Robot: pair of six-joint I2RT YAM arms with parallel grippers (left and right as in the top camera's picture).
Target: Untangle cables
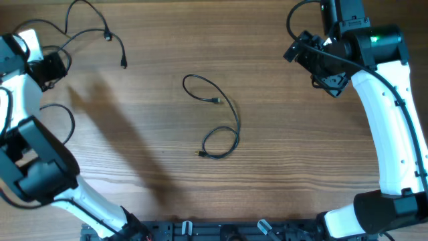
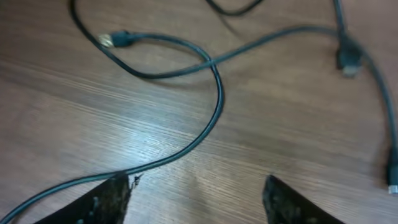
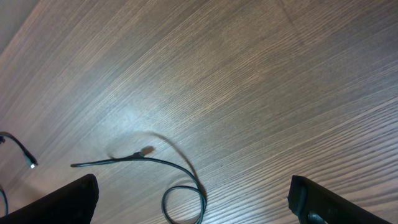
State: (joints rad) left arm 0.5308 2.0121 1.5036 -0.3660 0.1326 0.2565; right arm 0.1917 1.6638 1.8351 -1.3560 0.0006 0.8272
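Lying under everything is the wooden table (image 1: 301, 167). The white left arm (image 1: 33, 161) runs along its left edge and the white right arm (image 1: 391, 120) along its right edge.

The left gripper (image 2: 196, 186) is at the upper left corner and is released. Its fingers (image 2: 115, 196) stand apart w/ bare wood btw them. One thin cord lies below a fingertip but is not clamped. The right gripper (image 3: 193, 182) is at the upper right, spread wide and grasping nothing.

One group of cables (image 1: 124, 55) lies at the upper left, just beside the left gripper. They make loose arcs that cross each other, and their length goes approx. left to right.

The centre cable (image 1: 238, 124) lies alone in the middle of the table, well apart from both grippers. Its long axis runs from upper left down to lower centre, w/ an open arc at the top and a small closed loop at the bottom.

Its upper plug (image 1: 215, 101) points to the lower right and its lower plug (image 1: 200, 154) points left. In the left wrist view a gold-tipped plug (image 2: 115, 39) also points left.
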